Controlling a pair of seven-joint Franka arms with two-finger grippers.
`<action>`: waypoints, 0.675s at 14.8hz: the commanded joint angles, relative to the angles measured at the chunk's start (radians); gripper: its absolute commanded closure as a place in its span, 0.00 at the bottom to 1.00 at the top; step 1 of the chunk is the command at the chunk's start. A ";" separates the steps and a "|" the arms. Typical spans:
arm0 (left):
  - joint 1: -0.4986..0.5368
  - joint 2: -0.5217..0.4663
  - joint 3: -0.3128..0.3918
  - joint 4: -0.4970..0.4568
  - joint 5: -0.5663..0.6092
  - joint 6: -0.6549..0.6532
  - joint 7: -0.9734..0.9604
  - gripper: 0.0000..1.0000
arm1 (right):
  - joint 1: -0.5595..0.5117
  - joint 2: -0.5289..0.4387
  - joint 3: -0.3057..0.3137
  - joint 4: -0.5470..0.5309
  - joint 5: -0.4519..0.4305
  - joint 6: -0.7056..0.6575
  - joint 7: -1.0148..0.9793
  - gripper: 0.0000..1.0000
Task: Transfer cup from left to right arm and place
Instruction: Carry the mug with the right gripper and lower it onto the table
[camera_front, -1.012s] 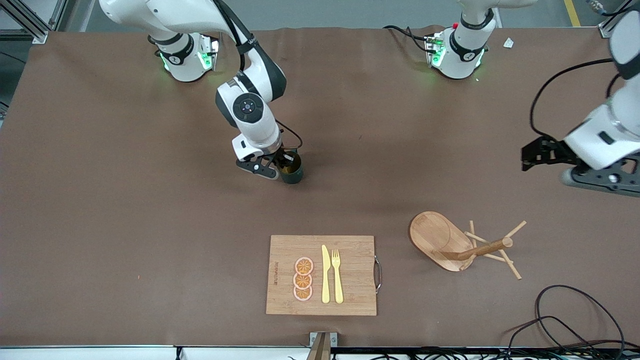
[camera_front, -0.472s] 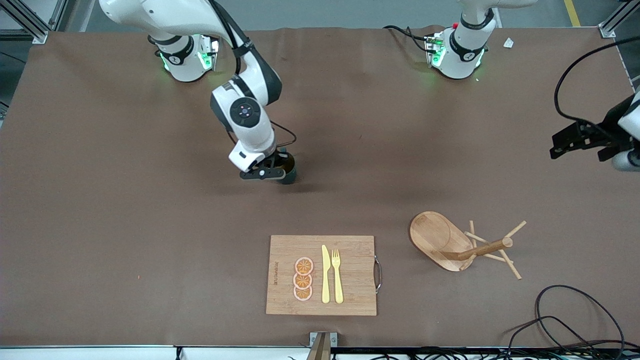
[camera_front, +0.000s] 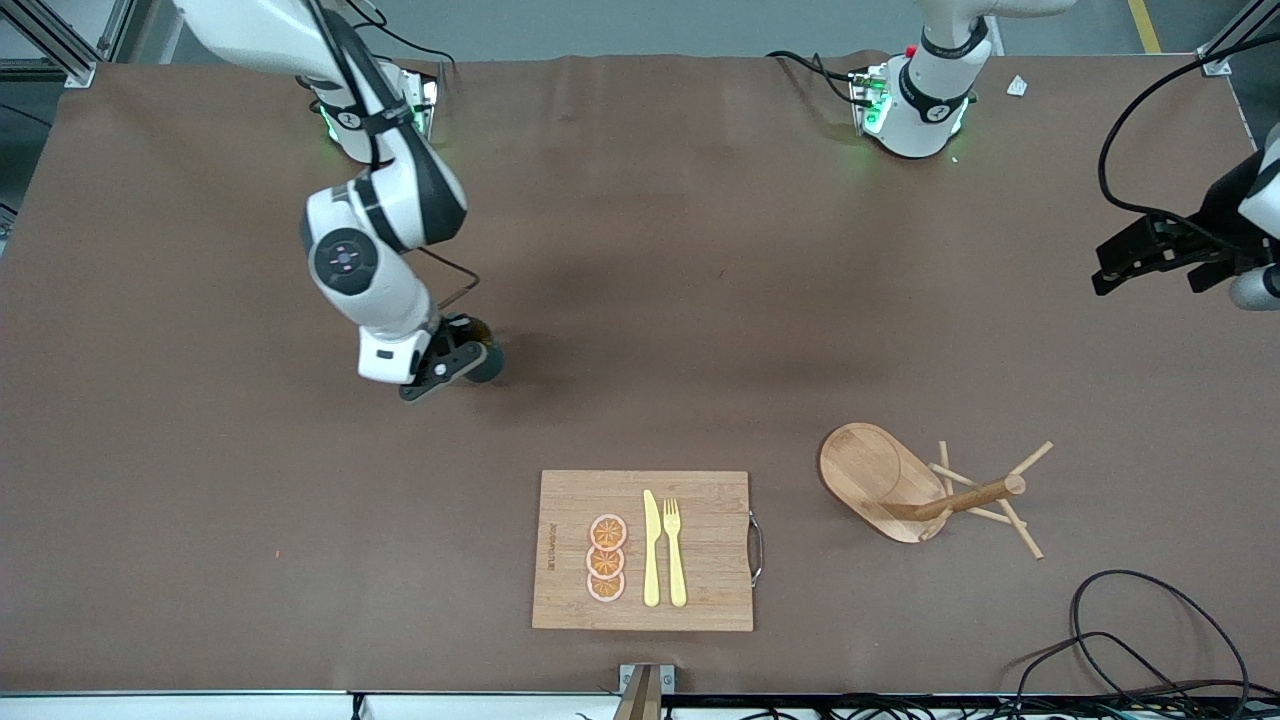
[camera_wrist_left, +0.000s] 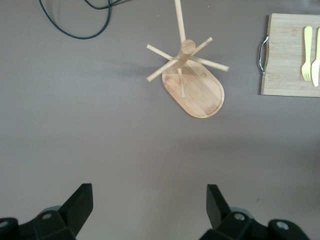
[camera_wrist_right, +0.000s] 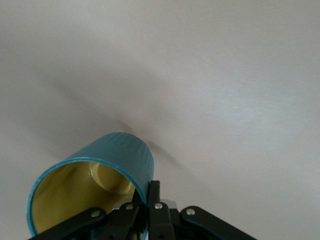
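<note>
The cup (camera_front: 488, 364) is dark teal with a yellowish inside (camera_wrist_right: 75, 192). My right gripper (camera_front: 458, 362) is shut on the cup's rim wall, one finger inside and one outside (camera_wrist_right: 148, 194). It holds the cup tilted just above the brown table, toward the right arm's end; the handle is hidden. My left gripper (camera_front: 1108, 268) hangs open and holds nothing over the table's edge at the left arm's end. In the left wrist view its fingertips (camera_wrist_left: 82, 200) stand wide apart over bare tabletop, around the left gripper's middle (camera_wrist_left: 149, 202).
A wooden peg rack (camera_front: 925, 490) (camera_wrist_left: 192, 82) on an oval base stands near the left arm's end. A cutting board (camera_front: 700, 600) (camera_wrist_left: 287, 70) with orange slices (camera_front: 606, 558), a yellow knife and a fork (camera_front: 674, 550) lies near the front edge. Black cables (camera_front: 1150, 640) coil at the front corner.
The right arm has carried the cup from the table's middle toward its own end. The left arm drew away toward its table edge, then stayed almost still.
</note>
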 joint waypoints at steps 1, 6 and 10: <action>-0.002 -0.030 0.006 -0.024 0.011 -0.003 -0.016 0.00 | -0.123 -0.040 0.020 -0.055 -0.016 0.007 -0.299 0.99; 0.090 -0.024 -0.079 -0.021 0.023 -0.003 0.040 0.00 | -0.306 -0.036 0.020 -0.068 -0.018 0.021 -0.826 0.99; 0.143 -0.023 -0.133 -0.018 0.023 -0.001 0.039 0.00 | -0.411 -0.042 0.020 -0.145 -0.018 0.132 -1.079 0.99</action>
